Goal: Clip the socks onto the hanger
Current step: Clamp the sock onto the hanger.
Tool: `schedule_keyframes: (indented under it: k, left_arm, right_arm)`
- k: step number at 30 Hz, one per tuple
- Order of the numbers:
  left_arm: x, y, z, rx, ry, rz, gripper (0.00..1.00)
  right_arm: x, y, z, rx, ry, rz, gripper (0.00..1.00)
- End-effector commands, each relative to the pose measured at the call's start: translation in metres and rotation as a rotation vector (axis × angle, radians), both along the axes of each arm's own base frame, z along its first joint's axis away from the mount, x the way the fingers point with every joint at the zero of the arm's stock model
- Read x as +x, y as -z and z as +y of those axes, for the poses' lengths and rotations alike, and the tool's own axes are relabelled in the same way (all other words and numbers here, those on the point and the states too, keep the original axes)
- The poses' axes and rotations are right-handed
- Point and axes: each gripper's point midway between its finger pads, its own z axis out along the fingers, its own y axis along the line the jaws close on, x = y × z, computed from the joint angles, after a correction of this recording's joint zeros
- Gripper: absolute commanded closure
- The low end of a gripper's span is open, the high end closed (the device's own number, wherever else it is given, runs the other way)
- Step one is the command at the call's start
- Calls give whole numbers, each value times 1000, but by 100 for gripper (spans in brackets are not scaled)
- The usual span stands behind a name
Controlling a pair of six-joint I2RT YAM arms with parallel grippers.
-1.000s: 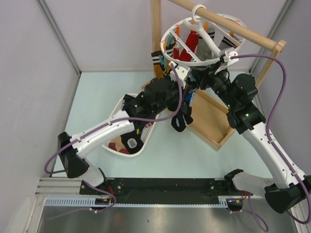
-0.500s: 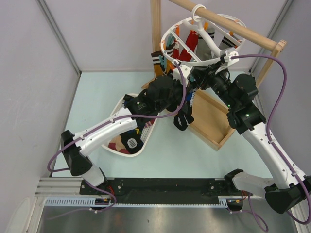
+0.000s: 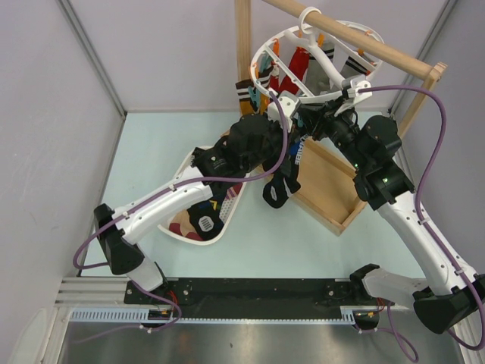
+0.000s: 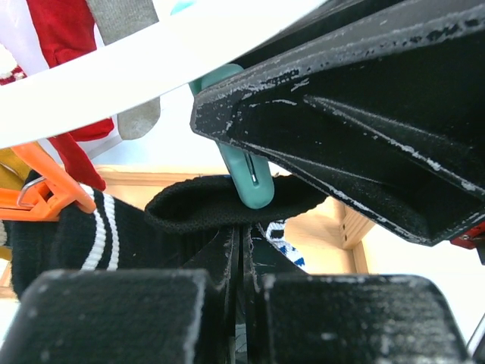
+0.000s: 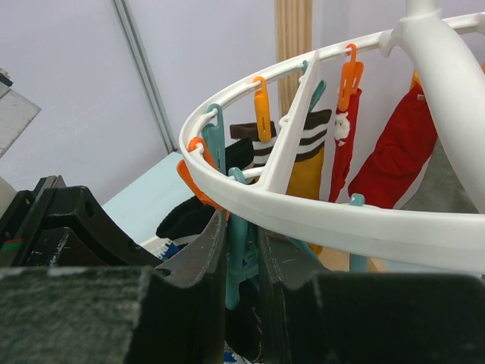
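Note:
The white round hanger [image 3: 261, 53] hangs by its hook from the wooden rail, with red, yellow and striped socks [image 3: 292, 76] clipped on it. My left gripper [image 3: 290, 121] is just under its near rim, shut on the cuff of a black sock [image 4: 204, 208] with a blue and white pattern; the rest hangs down [image 3: 279, 186]. The cuff is right at the tip of a teal clip [image 4: 246, 174]. My right gripper [image 5: 242, 235] is shut on that teal clip [image 5: 242, 265] under the ring [image 5: 364, 227], squeezing it from both sides.
A wooden frame base [image 3: 333, 189] lies under the hanger, with an upright post [image 3: 242, 45] and a slanted rail [image 3: 364, 38]. A white basket [image 3: 220, 227] holding more socks sits left of centre under the left arm. Orange clips [image 5: 261, 106] line the ring.
My left gripper has stayed near the hanger's rim, still holding the black sock. The right arm has stayed in place on the clip.

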Motion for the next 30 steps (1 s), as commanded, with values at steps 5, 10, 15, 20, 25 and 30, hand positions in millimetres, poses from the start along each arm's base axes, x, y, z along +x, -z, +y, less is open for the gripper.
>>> schedule_keyframes:
  k: [5,10,15,20,25,30]
  left_arm:
    - [-11,-48,13,-118,5,-35,100]
    - [-15,-58,17,-143,13,-48,100]
    - [-17,-66,19,-163,15,-58,99]
    - [-16,-68,16,-179,18,-63,100]
    - [-19,-68,13,-193,41,-55,100]
    - [-20,-66,14,-195,39,-51,100]
  right_arm:
    - [-4,-18,-8,0,38,-49,100]
    - [-2,-17,-8,-2,45,-47,100]
    - [-4,-19,-6,11,31,-46,100]
    - [-8,-22,-4,28,9,-45,100]
    - [-8,-22,-6,35,21,-39,99]
    - [-9,-23,-7,42,23,-40,70]
